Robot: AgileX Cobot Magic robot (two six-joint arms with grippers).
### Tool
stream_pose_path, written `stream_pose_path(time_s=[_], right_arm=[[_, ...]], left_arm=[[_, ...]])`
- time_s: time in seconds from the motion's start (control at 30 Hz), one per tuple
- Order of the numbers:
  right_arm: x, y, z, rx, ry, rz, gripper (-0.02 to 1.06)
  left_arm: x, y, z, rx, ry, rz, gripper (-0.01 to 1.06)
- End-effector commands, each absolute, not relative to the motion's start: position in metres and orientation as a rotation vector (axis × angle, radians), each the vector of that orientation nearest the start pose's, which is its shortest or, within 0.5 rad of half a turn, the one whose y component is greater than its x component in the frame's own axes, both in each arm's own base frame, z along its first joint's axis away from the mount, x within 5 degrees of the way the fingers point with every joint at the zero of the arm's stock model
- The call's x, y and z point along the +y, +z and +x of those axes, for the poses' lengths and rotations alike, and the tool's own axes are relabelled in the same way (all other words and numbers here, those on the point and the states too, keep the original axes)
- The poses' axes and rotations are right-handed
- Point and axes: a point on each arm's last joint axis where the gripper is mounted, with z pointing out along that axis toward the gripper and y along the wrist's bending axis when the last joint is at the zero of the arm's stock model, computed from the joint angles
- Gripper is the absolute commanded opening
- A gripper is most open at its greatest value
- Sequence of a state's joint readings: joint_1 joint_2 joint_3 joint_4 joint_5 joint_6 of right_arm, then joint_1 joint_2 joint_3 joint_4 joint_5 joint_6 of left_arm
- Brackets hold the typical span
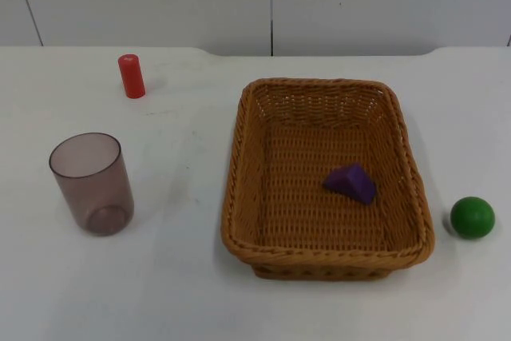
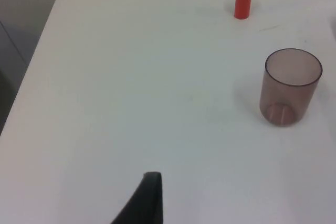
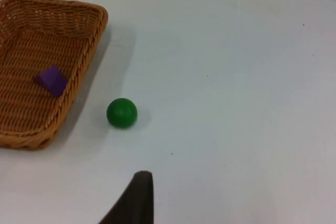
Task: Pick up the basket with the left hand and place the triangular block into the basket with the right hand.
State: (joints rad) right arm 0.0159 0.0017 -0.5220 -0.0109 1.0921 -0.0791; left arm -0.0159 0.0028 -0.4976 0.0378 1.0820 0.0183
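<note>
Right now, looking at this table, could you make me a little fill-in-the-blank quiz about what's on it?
1. The purple triangular block lies inside the ____.
2. The ball beside the wicker basket is ____.
3. The red cylinder stands ____ on the table.
4. The see-through cup holds ____.

Missing words: basket; green; upright; nothing.

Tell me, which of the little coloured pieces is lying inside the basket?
The purple triangular block. It rests on the wicker basket's floor, while the green ball sits on the table beside the basket and the red cylinder stands far off.
</note>
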Motion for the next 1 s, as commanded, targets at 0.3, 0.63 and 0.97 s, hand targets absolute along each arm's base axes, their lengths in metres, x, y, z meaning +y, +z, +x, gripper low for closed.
stream_pose_path(time_s=[0.3, 0.63, 0.97], right_arm=[[-0.0015, 0.2805, -0.0075, 2.043, -0.062, -0.091, 1.05], [-0.0019, 0.2805, -0.0075, 2.044, -0.056, -0.069, 1.05], [-0.0020, 0.2805, -0.0075, 2.044, -0.052, -0.059, 1.05]], left_arm=[[0.0024, 0.2741, -0.0046, 2.065, 0.028, 0.030, 1.05], [0.0024, 0.2741, -0.0046, 2.065, 0.028, 0.030, 1.05], [0.0024, 0.2741, -0.0046, 2.065, 0.028, 0.030, 1.05]])
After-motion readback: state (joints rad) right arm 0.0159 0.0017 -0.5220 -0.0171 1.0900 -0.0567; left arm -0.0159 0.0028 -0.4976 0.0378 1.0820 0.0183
